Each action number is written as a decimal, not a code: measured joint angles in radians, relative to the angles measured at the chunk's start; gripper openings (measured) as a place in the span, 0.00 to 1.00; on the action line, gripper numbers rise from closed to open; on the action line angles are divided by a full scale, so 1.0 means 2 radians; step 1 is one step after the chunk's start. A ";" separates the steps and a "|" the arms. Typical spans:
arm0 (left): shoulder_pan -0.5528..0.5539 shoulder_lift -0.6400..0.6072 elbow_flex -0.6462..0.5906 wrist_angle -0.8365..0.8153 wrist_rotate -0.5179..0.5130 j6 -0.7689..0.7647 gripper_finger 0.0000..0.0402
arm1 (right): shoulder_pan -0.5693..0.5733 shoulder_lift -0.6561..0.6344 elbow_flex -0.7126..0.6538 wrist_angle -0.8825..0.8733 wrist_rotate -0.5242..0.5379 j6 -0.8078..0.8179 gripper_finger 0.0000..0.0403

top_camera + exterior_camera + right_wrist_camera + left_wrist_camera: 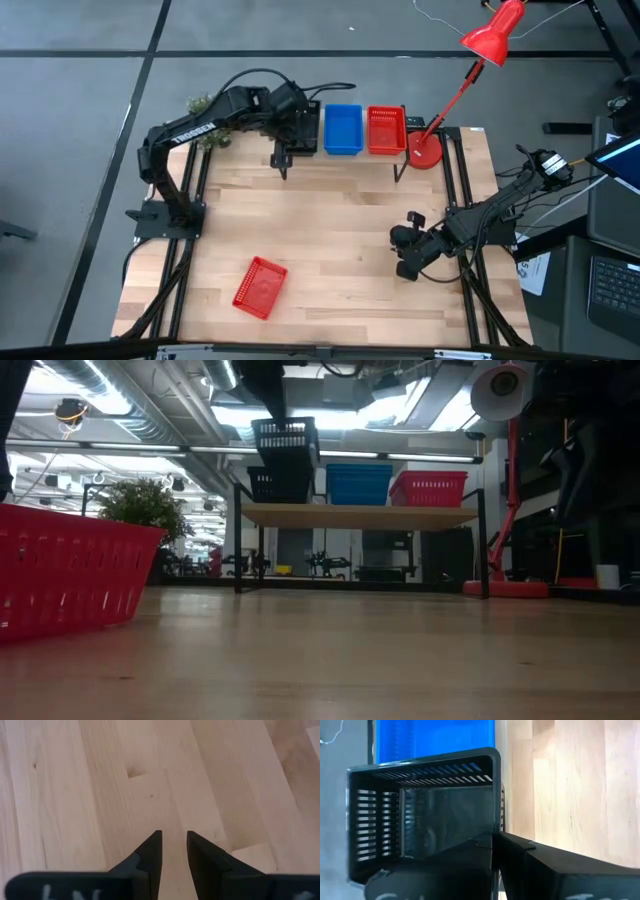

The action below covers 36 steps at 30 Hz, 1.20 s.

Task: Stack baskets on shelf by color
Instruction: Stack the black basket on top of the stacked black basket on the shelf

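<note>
The shelf (360,515) stands at the table's far edge. On it, from left to right, sit a black basket (278,484), a blue basket (358,484) and a red basket (428,488). My left gripper (495,837) holds a second black basket (285,440) at the top of the black one; in the high view the arm hides it. Another red basket (260,286) lies flat on the table near the front left. My right gripper (173,840) hovers narrowly open over bare wood at the table's right side (405,250). My left gripper holds the black basket by one side wall (496,815): one finger (470,855) is inside the basket and the other (535,860) outside. The basket is tilted, its lower part down at the black basket on the shelf's left end.
A red desk lamp has its base (425,152) beside the shelf's right end, its arm slanting up to the right. A small plant (205,105) sits off the shelf's left end. The table's middle (330,230) is bare wood.
</note>
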 joint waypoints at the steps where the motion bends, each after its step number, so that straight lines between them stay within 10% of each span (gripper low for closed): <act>1: -0.002 0.000 0.000 -0.001 -0.008 -0.002 0.00 | 0.000 0.000 0.000 0.000 0.000 0.005 0.22; 36: -0.019 0.044 0.000 -0.013 -0.081 -0.064 0.15 | 0.000 0.000 0.000 0.004 0.029 0.034 0.22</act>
